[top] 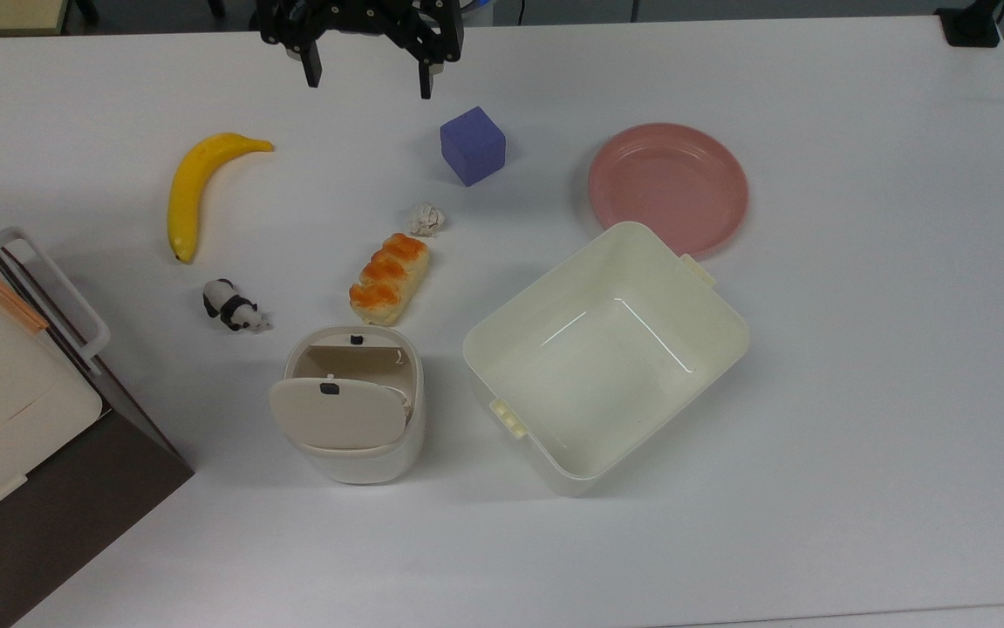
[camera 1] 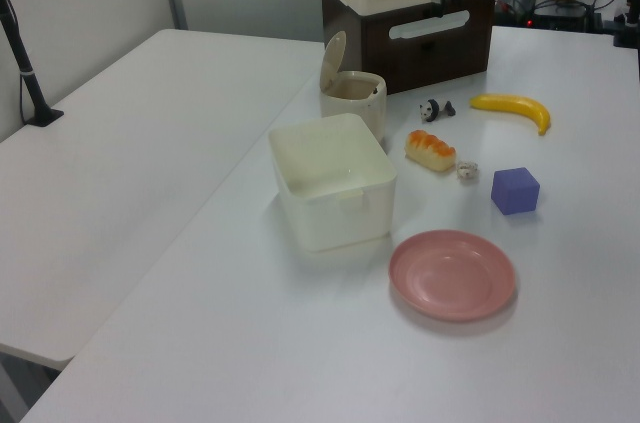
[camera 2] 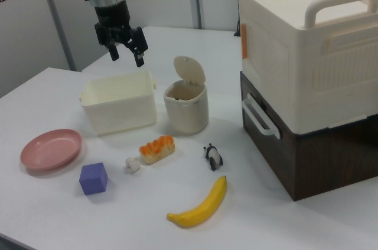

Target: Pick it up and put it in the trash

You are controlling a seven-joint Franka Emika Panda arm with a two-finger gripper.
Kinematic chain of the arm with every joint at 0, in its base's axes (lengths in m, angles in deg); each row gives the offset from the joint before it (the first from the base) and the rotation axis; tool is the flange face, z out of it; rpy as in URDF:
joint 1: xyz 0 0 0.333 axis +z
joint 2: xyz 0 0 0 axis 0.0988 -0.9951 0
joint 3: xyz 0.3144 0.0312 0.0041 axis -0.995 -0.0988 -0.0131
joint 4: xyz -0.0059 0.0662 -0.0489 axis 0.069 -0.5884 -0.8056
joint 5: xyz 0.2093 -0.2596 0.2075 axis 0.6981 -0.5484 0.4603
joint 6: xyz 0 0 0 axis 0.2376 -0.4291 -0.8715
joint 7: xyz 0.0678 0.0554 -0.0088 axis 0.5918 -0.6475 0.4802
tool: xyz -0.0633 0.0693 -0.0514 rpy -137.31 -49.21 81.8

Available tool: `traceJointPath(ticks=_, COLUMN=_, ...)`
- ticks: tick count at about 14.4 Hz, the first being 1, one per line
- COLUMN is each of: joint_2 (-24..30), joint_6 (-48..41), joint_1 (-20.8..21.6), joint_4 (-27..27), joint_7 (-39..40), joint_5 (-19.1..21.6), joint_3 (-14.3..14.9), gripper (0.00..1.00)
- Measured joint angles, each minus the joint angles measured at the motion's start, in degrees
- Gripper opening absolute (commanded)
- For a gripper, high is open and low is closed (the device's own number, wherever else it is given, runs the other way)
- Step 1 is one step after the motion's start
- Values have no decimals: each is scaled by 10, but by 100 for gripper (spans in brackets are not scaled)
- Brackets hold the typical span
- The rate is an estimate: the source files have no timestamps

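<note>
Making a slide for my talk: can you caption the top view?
Open gripper hovers beyond paper wad, bread roll and open-lidded trash bin.

Lighting was bright, even and overhead; shadows soft; faint glare lined the cream tub (top: 720, 340) floor.

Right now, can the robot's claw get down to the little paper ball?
Probably yes. The gripper hangs open above the table, and nothing covers the paper ball. The bread roll lies close beside it and the purple cube stands a little apart, so the fingers need care.
</note>
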Motion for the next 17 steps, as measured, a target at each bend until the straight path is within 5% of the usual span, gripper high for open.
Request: traceJointPath(ticks=17, joint_2=1, joint_6=1, joint_1=0, joint_4=1, joint_7=14, joint_5=0, joint_3=0, gripper=100)
